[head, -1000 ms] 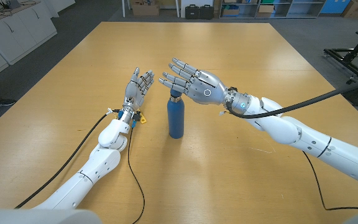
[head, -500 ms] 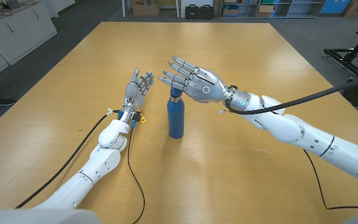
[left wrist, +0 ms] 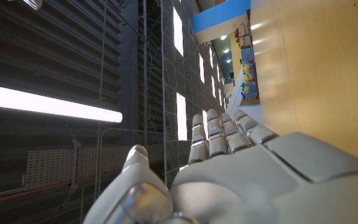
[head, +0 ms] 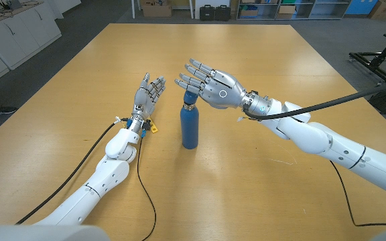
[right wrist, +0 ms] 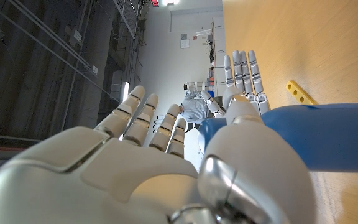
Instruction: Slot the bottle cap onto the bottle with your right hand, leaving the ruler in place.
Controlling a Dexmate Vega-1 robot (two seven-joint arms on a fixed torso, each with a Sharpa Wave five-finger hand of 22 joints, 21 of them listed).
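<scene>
1. Blue bottle (head: 189, 126) stands upright mid-table, long axis vertical; its blue cap (head: 189, 99) already sits on the neck, whether fully seated I cannot tell.
2. Right hand (head: 210, 85) hovers just above and right of the cap, fingers spread, holding nothing; it is the nearer hand.
3. Left hand (head: 149, 95) waits left of the bottle, fingers apart, holding nothing.
4. Yellow ruler (head: 154, 126) lies beside the left wrist, apart from the bottle.
5. No readable writing anywhere.
</scene>
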